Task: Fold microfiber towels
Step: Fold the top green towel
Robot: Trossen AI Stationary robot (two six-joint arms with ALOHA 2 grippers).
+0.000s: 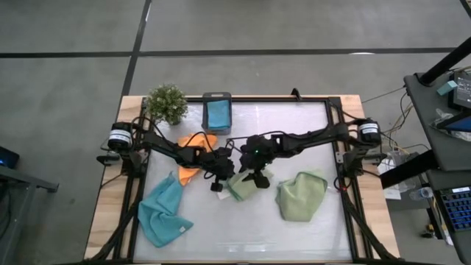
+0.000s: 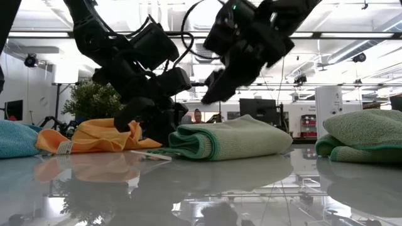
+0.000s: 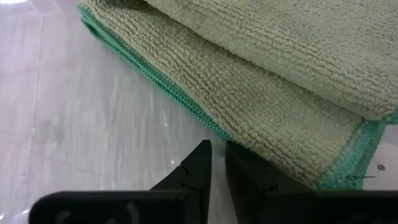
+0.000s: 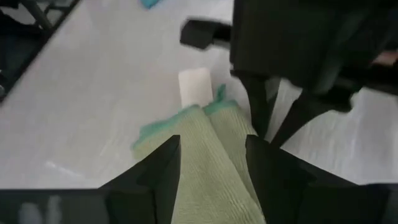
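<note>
- Now, your two arms reach in from the far corners of the table (image 1: 243,239) and meet near its middle, elbows spread wide, wrists angled down over the folded sage green towel (image 1: 241,187).
- Left gripper (image 1: 218,182): down at the folded towel's left end, close to the tabletop. In its wrist view the fingers (image 3: 198,168) stand almost together, a thin slit between them, tips at the towel's teal-stitched edge; you can see nothing pinched between them.
- Right gripper (image 4: 213,163): hangs above the folded towel, clear of it in the low view, pointing down and toward the left arm. Its fingers are spread apart and hold nothing; the towel's corner shows through the gap.
- A small white tag (image 4: 195,87) lies on the table just beyond that towel corner.
- Folded towel: lies flat in several layers, centre of the table, between the two grippers.
- Second sage green towel (image 1: 300,196): to the right of the folded one, loosely heaped, apart from both grippers.
- Orange towel (image 1: 193,151): crumpled under the left arm, left of centre.
- Light blue towel (image 1: 162,212): spread loosely near the front left.
- Another light blue towel (image 1: 217,114) sits in the dark grey box (image 1: 216,96) at the far edge, beside the potted plant (image 1: 166,103).
</note>
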